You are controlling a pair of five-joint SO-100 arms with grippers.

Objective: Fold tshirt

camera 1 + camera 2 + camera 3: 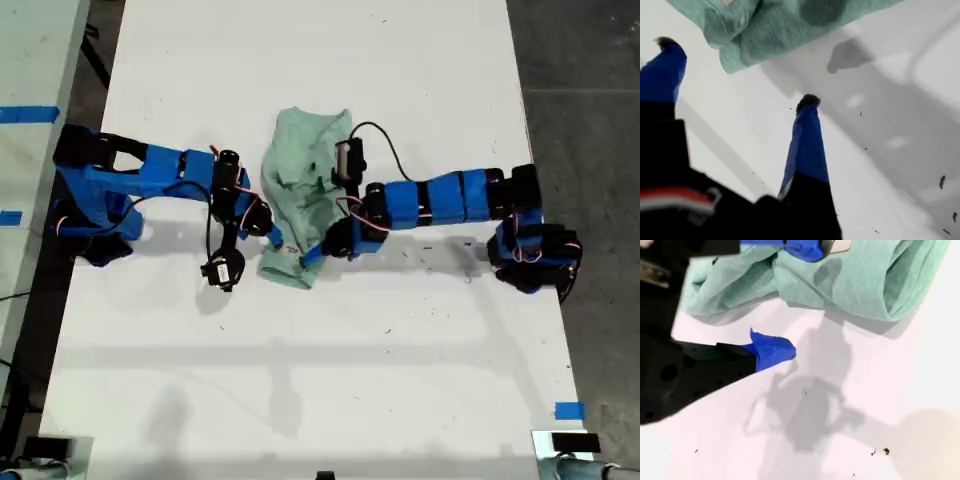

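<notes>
The tshirt [300,190] lies bunched, seemingly barely folded; at its edge the first hand [735,71] and the second hand [795,297] both gape, holding nothing.

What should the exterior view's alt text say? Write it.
A crumpled mint-green tshirt lies on a white table between two blue robot arms, one reaching in from each side of the exterior view, both grippers at the cloth's near edge.
</notes>
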